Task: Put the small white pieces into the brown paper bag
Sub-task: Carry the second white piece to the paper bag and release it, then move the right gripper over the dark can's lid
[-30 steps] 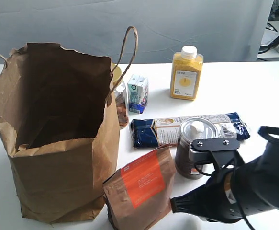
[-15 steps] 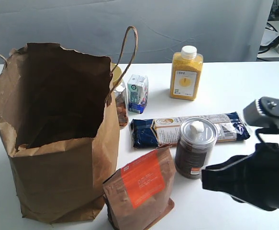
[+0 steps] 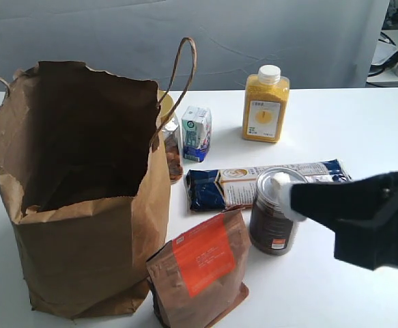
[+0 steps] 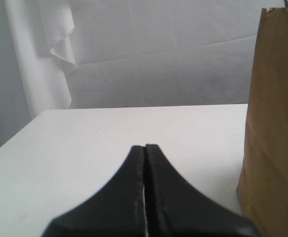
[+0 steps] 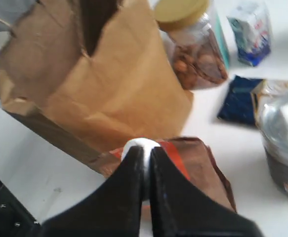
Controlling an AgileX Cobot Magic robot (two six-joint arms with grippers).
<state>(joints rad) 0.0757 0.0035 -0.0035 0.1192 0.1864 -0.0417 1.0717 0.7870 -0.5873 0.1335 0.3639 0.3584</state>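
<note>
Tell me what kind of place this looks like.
Probably a staged robot-lab tabletop, not a kitchen or shop: a plain white table, a draped grey-white cloth backdrop, and a yellow bottle and other groceries beside a brown paper bag.

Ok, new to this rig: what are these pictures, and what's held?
It's a two-armed robot at a table. The wide picture comes from a camera off the arms; the other two look out from each wrist. On the table: the bag, a pouch, a can, a blue packet, a yellow bottle, a carton, a jar. The right gripper pinches a white piece; it is the dark blur by the can in the wide picture. The left gripper is shut, nothing seen in it, beside the bag.
</note>
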